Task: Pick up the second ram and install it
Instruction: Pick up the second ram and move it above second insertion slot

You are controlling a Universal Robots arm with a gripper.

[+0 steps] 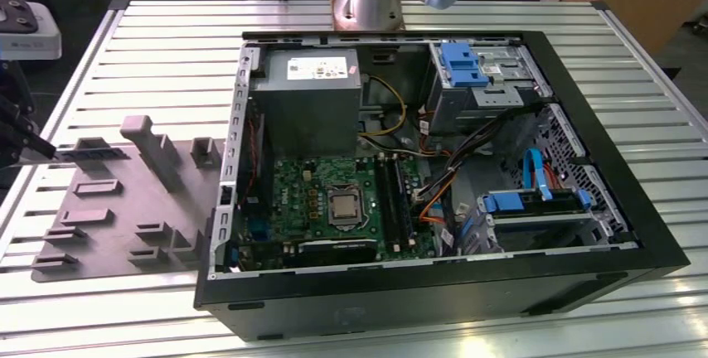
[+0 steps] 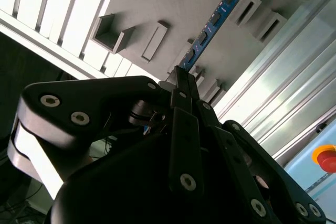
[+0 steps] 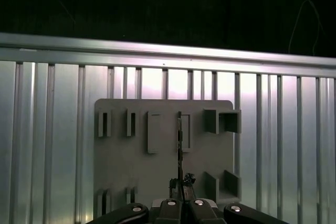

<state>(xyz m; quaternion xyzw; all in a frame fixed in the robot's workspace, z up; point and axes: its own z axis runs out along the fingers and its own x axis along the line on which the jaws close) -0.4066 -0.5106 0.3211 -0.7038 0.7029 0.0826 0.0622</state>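
Observation:
My gripper [image 2: 181,74] is shut on one end of the second ram [image 2: 212,22], a thin blue stick with dark chips that juts out from the fingertips over the grey plastic tray [image 2: 173,3]. In the first wrist view the second ram [image 3: 179,145] shows edge-on as a thin dark line rising from the gripper [image 3: 181,184] above the tray [image 3: 131,171]. In the exterior view the gripper [image 1: 39,147] hangs at the far left, at the tray's [image 1: 111,242] left edge. The long black memory slots [image 1: 393,200] lie on the green motherboard inside the open computer case.
The open black computer case [image 1: 619,267] lies on its side on the ribbed metal table [image 1: 166,26], at the exterior view's right of the tray. Inside are a grey power supply [image 1: 304,93], blue drive brackets [image 1: 459,64] and loose cables [image 1: 443,184]. The tray carries several raised blocks.

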